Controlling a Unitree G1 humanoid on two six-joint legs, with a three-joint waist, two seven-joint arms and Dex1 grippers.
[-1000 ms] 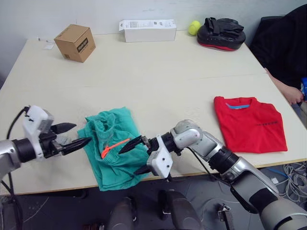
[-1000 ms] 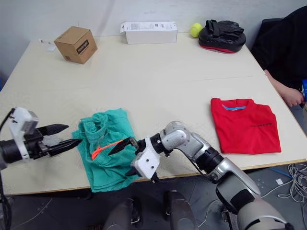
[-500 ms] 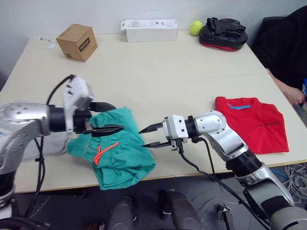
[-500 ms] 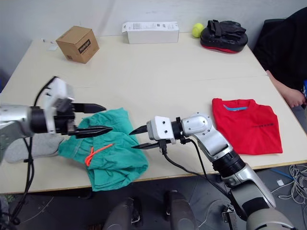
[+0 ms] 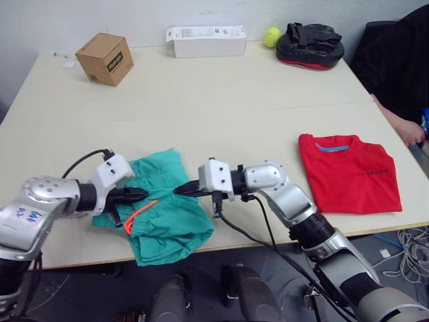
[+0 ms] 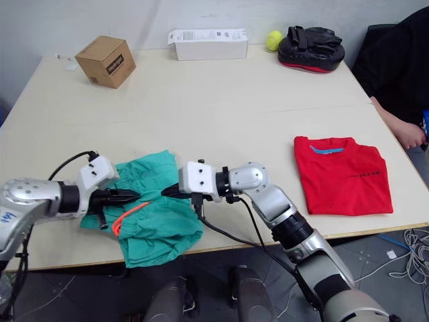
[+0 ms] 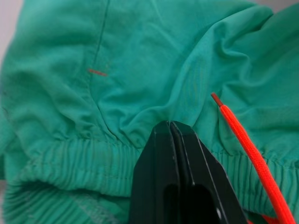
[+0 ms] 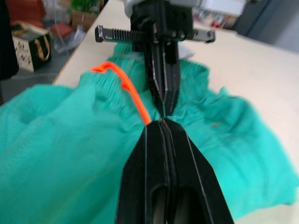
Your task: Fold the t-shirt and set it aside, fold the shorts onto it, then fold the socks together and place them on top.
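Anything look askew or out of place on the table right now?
Yes: the shorts lie bunched, one corner drooping over the table front edge, orange drawstring loose. The t-shirt lies flat and folded.

Teal shorts (image 5: 165, 215) with orange cord (image 5: 139, 213), red t-shirt (image 5: 350, 173)

Both arms reach inward near the front; the left gripper (image 5: 137, 194) and right gripper (image 5: 182, 190) point toward each other, fingers pressed together.
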